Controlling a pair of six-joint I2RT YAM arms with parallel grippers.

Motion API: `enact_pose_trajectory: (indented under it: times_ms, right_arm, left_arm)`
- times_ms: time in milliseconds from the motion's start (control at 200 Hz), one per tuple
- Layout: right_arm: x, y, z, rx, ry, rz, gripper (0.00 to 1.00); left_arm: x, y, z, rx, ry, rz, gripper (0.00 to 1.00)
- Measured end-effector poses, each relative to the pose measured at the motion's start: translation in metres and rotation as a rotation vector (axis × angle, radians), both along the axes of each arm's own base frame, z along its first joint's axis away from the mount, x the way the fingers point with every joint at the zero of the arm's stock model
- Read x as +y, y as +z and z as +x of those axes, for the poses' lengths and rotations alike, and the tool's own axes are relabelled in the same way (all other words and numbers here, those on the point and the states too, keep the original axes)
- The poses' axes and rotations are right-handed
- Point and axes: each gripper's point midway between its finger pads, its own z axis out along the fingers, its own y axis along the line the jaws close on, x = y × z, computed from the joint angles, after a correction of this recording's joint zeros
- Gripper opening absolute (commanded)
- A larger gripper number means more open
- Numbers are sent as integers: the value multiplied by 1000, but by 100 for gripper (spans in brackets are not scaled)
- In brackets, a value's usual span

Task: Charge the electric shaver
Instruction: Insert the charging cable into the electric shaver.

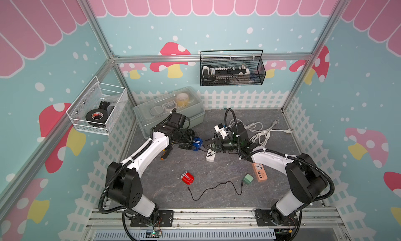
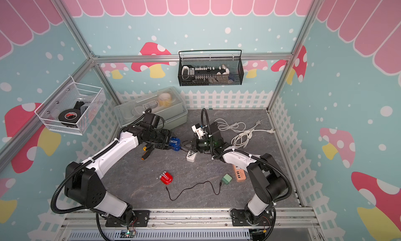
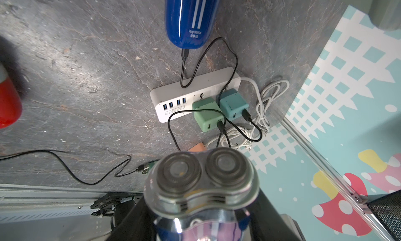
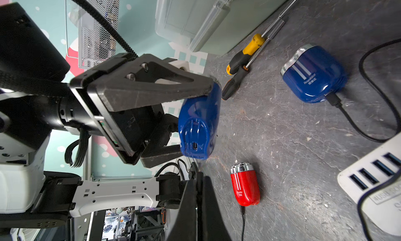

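Blue shaver (image 4: 198, 120) clamped between left jaws; its port (image 4: 194, 145) faces right jaws.

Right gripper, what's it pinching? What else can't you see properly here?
- Right gripper: jaws shut; anything pinched is hidden between its fingers in the right wrist view, too small in both top views.
- Held blue shaver: left wrist view shows only its head; the picture's edge cuts off the body.
- Red shaver: cut by that view's edge, blurred.
- Black basket: contents behind mesh, too small to name.
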Motion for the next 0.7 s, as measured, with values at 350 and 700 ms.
enact_pose_trajectory:
  times_ms: [350, 700]
  right_arm:
    - [1, 4, 4, -2, -18, 17, 0]
    - [5, 0, 7, 18, -25, 24, 0]
  left_arm:
    - [0, 0, 0, 1, -1, 0, 0]
    - [-2, -3, -1, 6, -4, 7, 0]
